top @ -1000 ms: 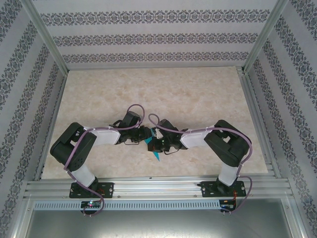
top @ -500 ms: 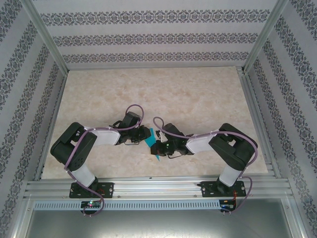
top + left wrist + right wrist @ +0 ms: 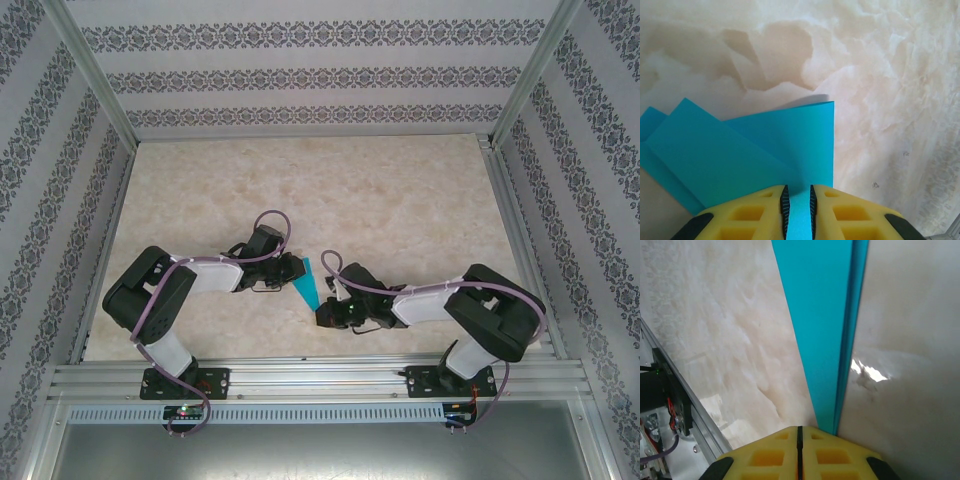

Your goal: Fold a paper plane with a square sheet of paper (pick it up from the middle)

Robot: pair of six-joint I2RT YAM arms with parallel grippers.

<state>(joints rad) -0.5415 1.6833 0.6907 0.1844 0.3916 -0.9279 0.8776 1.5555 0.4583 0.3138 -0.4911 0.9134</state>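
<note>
The square sheet of paper is folded into a slim, pointed teal paper plane (image 3: 308, 284). It lies between the two arms near the table's front. My left gripper (image 3: 289, 271) is partly open on its wide end. In the left wrist view the layered paper (image 3: 760, 150) fans out ahead and a strip of it runs between the black pads at my left gripper (image 3: 797, 188). My right gripper (image 3: 323, 314) sits just near-right of the pointed end, shut with nothing in it. From the right wrist the plane (image 3: 820, 325) stretches away as a long wedge with a crease, ending beside my right gripper (image 3: 800, 428).
The marble-patterned tabletop (image 3: 320, 190) stretches free behind the arms. An aluminium rail (image 3: 320, 374) runs along the near edge, also close on the left in the right wrist view as the rail (image 3: 685, 390). Patterned walls and frame posts (image 3: 95, 75) close in the sides.
My right gripper has drawn back toward the near right, off the paper, so more of the plane shows. The left gripper stays on the paper and has barely moved.
</note>
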